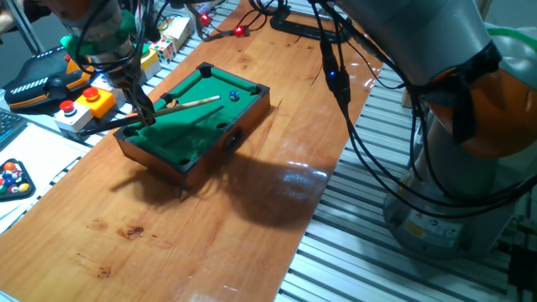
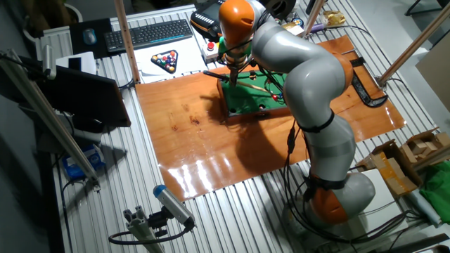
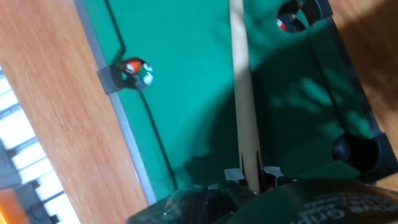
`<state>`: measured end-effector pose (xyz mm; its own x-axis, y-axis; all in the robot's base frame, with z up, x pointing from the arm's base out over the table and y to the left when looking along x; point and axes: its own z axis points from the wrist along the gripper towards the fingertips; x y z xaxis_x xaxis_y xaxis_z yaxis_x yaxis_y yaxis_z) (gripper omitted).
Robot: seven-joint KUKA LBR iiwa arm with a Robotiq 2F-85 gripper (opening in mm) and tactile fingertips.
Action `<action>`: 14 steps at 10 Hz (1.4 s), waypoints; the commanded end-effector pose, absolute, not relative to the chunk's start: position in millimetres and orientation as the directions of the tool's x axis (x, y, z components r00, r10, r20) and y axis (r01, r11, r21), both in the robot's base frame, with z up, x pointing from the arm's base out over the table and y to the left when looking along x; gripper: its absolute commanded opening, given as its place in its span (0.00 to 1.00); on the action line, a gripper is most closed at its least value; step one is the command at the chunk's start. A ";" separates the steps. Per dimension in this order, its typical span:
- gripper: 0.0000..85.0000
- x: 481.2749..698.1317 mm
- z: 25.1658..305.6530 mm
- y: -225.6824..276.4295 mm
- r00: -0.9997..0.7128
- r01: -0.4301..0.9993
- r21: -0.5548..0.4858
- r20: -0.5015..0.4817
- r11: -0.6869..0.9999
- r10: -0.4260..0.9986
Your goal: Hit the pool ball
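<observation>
The pincer [image 1: 144, 113] is down over the near-left end of the miniature pool table [image 1: 195, 124], its two fingers clenched on the butt of a thin wooden cue [image 1: 197, 102]. In the hand view the pale shaft of the cue [image 3: 244, 106] runs straight away from the fingers [image 3: 272, 175] across the green felt, gripped between them at the bottom of the picture.

The cue lies low over the felt, its tip pointing toward the far-right corner of the little pool table. Just beyond that tip sits the pool ball [image 1: 234, 96] — tiny, glossy, blue, resting on the felt near the far-right end and close to a corner pocket. Whether tip and ball are touching I cannot tell; they look close but apart.

In the other fixed view the arm [image 2: 302, 77] arches over the pool table [image 2: 247, 98] and hides its right end.

The pool table stands on a wooden table [image 1: 252, 193], near its far-left part. Off the wooden table's left edge, on white paper, a black triangle rack of multicoloured balls [image 1: 12, 179] lies well apart from the play. Farther back on that side is a yellow box with a red button [image 1: 95, 99], and black cables [image 1: 348, 92] hang down at the right.
</observation>
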<state>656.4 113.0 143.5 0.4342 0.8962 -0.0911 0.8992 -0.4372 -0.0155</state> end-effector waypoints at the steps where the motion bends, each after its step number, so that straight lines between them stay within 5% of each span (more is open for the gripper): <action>1: 0.01 657.7 141.5 112.7 0.443 0.895 -0.016 -0.090 -0.446 0.892; 14: 0.01 659.3 141.1 105.9 0.463 0.884 -0.027 -0.089 -0.467 0.882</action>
<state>659.4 105.7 141.3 0.4627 0.8817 -0.0926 0.8840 -0.4667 -0.0268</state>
